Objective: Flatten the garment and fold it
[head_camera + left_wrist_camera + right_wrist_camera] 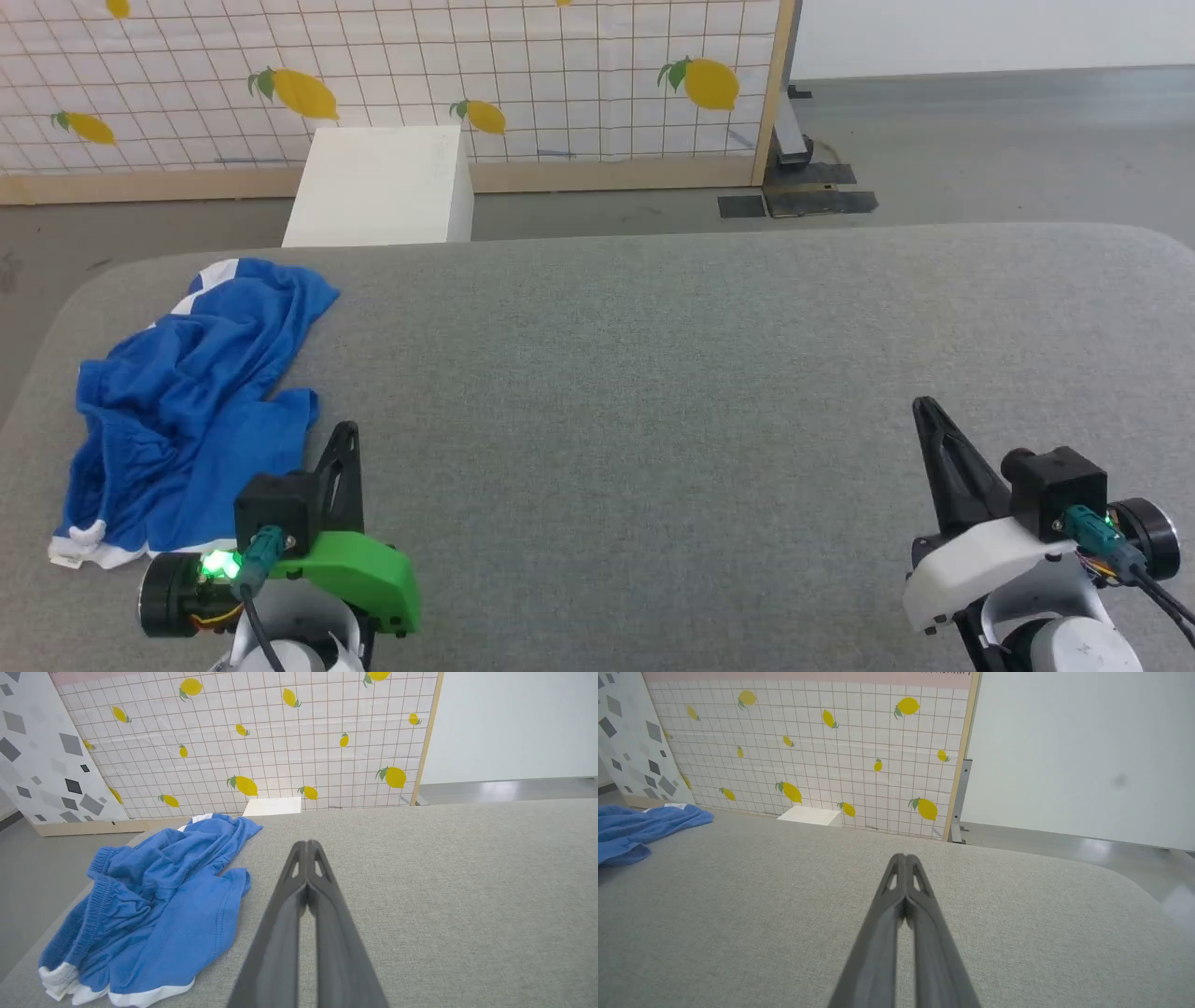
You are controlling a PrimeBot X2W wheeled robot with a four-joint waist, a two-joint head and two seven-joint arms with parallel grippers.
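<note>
The garment (187, 401) is a pair of bright blue shorts with white trim, lying crumpled at the left end of the grey table (653, 373). Its gathered waistband and a small white label face the near left corner. In the left wrist view the garment (159, 905) lies just left of my left gripper (307, 845), whose fingers are pressed together and hold nothing. In the head view my left gripper (347, 429) hovers right of the cloth's near edge. My right gripper (924, 406) is shut and empty, far to the right; its wrist view shows the gripper (904, 858) over bare table and the garment (640, 828) at far left.
A white box (383, 187) stands on the floor behind the table's far edge. Behind it is a lemon-patterned grid panel (523, 84) in a wooden frame, with a metal stand foot (803, 187) to its right. The table's corners are rounded.
</note>
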